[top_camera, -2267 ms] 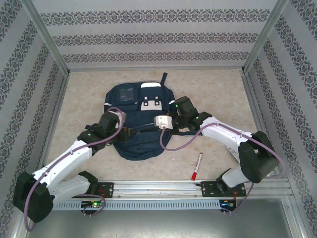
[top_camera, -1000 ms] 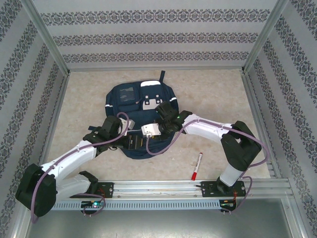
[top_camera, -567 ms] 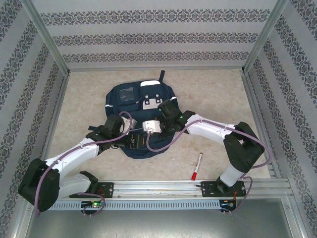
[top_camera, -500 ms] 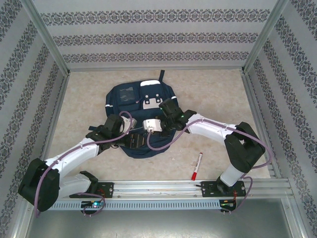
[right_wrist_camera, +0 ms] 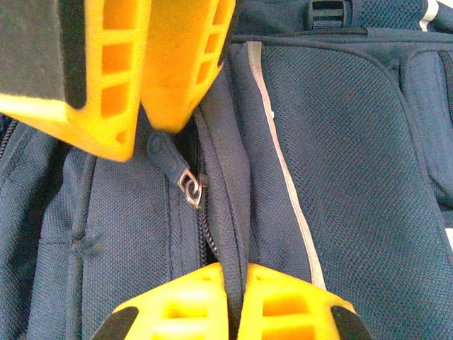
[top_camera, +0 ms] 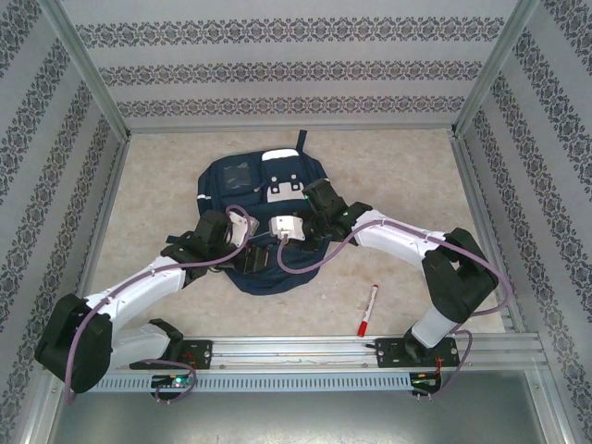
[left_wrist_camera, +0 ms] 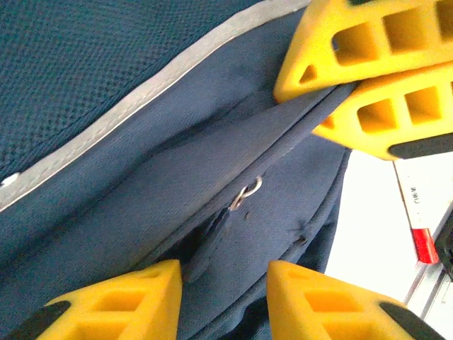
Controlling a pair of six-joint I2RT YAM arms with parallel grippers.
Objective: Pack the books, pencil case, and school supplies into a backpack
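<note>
The navy backpack [top_camera: 264,190] lies flat mid-table, both grippers over its lower half. My right gripper [right_wrist_camera: 236,297] is shut on the backpack's fabric lip beside the zipper [right_wrist_camera: 207,234]; its yellow fingers [left_wrist_camera: 368,64] also show in the left wrist view. My left gripper [left_wrist_camera: 224,283] stands partly open, the dark zipper pull [left_wrist_camera: 209,244] lying between its fingers against the left one. The right wrist view has those fingers [right_wrist_camera: 106,64] over the pull [right_wrist_camera: 164,152]. A marker [top_camera: 368,309] with white barrel and red cap lies on the table, right of the backpack. Books and pencil case are out of view.
Patterned walls with metal posts [top_camera: 88,83] close in the left, right and back sides. The mounting rail [top_camera: 296,351] runs along the near edge. Bare beige tabletop [top_camera: 398,176] lies to the right of the backpack.
Both grippers came together over the backpack's lower half. The right one shut on the zipper lip and drew slightly up and right. The left jaws have narrowed round the zipper pull.
</note>
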